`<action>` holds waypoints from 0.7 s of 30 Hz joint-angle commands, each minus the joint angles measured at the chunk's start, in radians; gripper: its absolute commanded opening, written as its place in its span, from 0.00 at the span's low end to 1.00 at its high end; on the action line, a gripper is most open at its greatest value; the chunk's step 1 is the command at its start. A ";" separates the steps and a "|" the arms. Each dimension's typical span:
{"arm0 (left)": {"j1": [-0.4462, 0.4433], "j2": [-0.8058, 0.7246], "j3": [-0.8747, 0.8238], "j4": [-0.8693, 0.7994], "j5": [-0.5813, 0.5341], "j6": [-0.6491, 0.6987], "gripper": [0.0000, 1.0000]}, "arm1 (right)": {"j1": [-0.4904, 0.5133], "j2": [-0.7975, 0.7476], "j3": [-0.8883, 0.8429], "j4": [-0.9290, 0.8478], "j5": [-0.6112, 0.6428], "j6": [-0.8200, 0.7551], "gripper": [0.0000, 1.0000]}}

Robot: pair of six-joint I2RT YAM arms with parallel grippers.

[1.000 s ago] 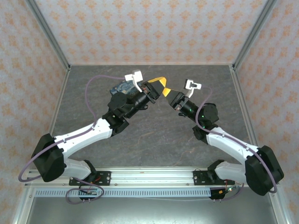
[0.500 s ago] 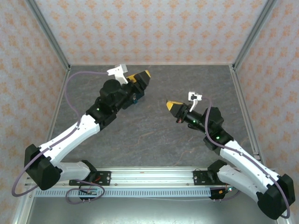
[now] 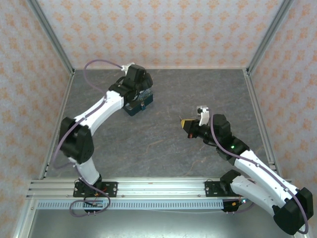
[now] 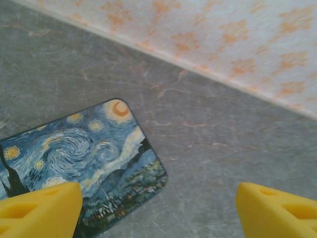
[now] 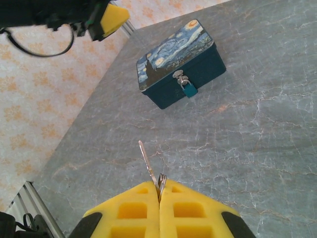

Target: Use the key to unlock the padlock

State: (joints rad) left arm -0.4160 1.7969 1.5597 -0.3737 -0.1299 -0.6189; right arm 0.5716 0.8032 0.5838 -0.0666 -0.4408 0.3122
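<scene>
- Jaws of the right gripper (image 5: 159, 191) are pressed together, pinching the key (image 5: 147, 163) by its ring end. The thin blade sticks out ahead at about 11 o'clock in the wrist view.
- The padlock (image 5: 188, 89) hangs on the hasp at the front of the box (image 5: 176, 54), at roughly 1 o'clock from the key tip and well apart from it. I can't make out its keyhole from here.
- The box sits flat on the bench (image 5: 257, 129), painted lid up. From above it lies at about 10 o'clock from the right gripper (image 3: 187, 124).
- Jaws of the left gripper (image 4: 158, 206) are spread wide with nothing between them, hovering over the box's lid corner (image 4: 84, 158).
- Step in hand, as I read it: the key is secured and the approach to the lock is on, with insertion not yet done.
- The next move calls for closing that gap, lining the blade up with the keyway and going in straight. The padlock dangles loose, so the left gripper may need to steady it or the box.
</scene>
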 commanded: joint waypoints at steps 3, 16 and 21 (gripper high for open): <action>0.010 0.191 0.218 -0.205 -0.008 0.042 0.83 | 0.004 -0.021 0.015 -0.038 0.014 -0.013 0.00; 0.013 0.413 0.399 -0.308 0.062 0.022 0.86 | 0.004 -0.063 -0.007 -0.057 0.019 0.001 0.00; 0.010 0.411 0.354 -0.278 0.110 0.034 0.86 | 0.004 -0.064 -0.009 -0.057 0.022 0.003 0.00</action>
State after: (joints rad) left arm -0.4076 2.2116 1.9232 -0.6415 -0.0544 -0.6003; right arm 0.5716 0.7544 0.5831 -0.1143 -0.4400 0.3130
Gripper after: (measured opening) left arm 0.862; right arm 0.056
